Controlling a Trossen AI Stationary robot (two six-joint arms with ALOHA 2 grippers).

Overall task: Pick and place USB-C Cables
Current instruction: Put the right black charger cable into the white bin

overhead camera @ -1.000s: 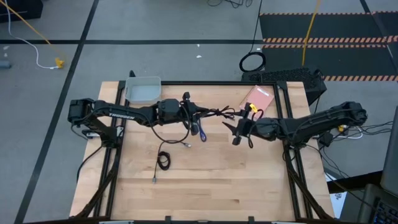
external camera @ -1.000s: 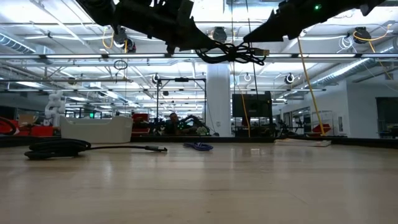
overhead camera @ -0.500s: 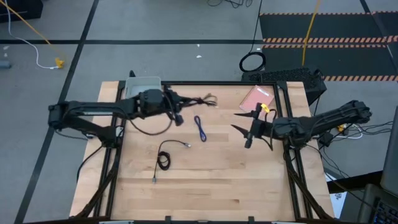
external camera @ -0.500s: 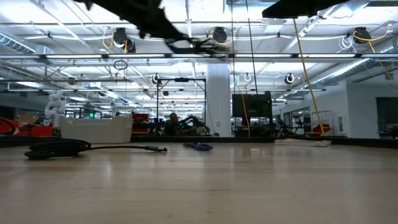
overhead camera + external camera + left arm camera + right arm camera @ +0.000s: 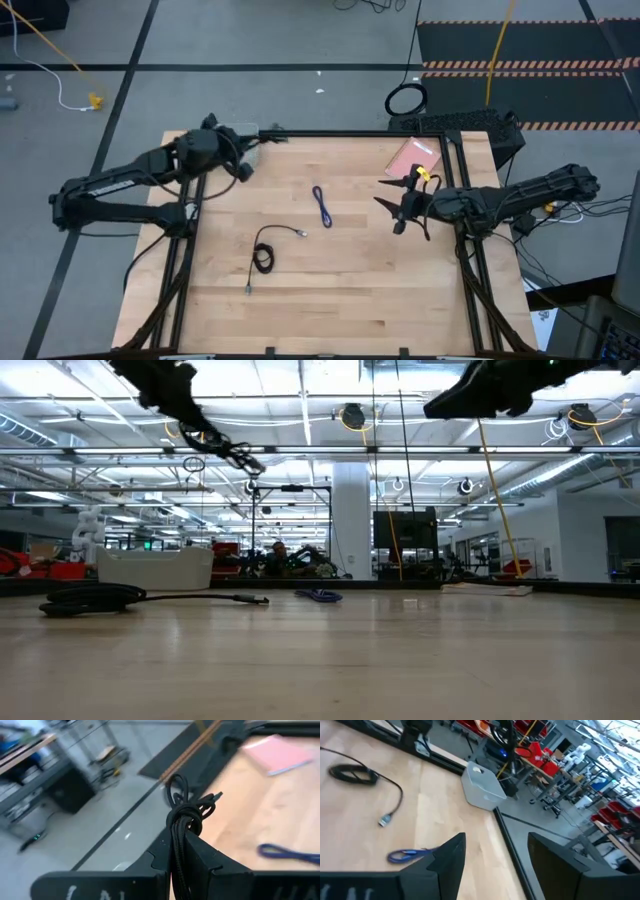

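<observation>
Two cables lie on the counter (image 5: 340, 290): a coiled black cable (image 5: 263, 257) toward the left of its middle, one plug end trailing out, and a blue-purple cable (image 5: 322, 206) near the centre, well apart from it. The third, a bundled black cable (image 5: 186, 815), is clamped between the closed fingers of the left gripper (image 5: 247, 158), raised over the far-left corner of the counter, well above the grey bin (image 5: 481, 787). The right gripper (image 5: 392, 205) hangs above the right half of the counter, fingers (image 5: 447, 855) spread apart and holding nothing. A pink pad (image 5: 412, 155) rests by the far-right edge.
</observation>
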